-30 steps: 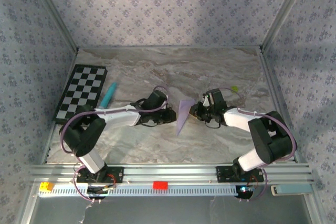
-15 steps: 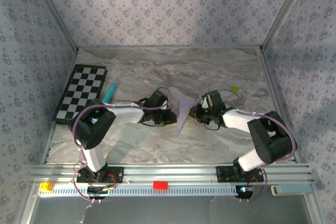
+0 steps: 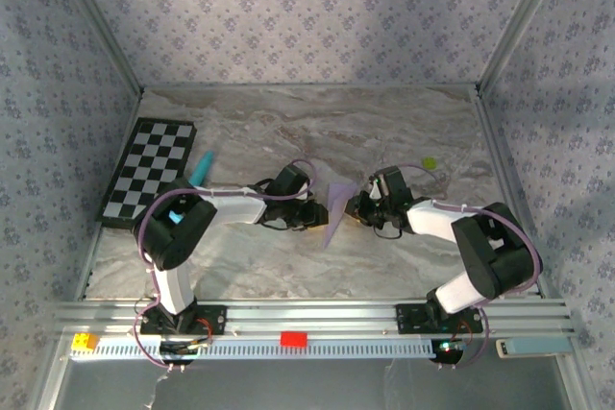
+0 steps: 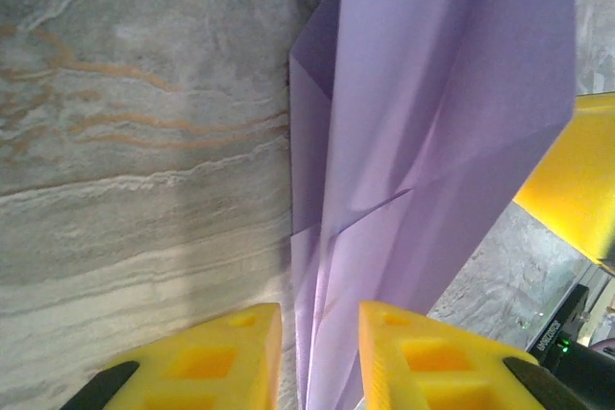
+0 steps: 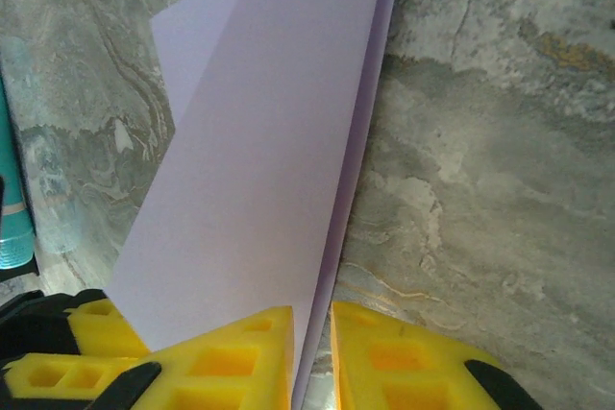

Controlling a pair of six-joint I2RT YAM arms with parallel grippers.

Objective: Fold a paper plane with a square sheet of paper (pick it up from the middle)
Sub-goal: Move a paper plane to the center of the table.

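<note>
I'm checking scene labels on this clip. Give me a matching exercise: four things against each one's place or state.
Things:
1 lilac paper
2 checkered board
3 teal pen
4 right gripper

Place or state:
A far left of the scene
B beside the board's right edge
C shut on the lilac paper
D folded, at the centre

Pairs: 1-D; 2-A; 3-B; 4-C

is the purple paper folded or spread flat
Folded: the paper shows diagonal creases and overlapping layers in the left wrist view, and from above it is a narrow pointed strip, not a square.
</note>
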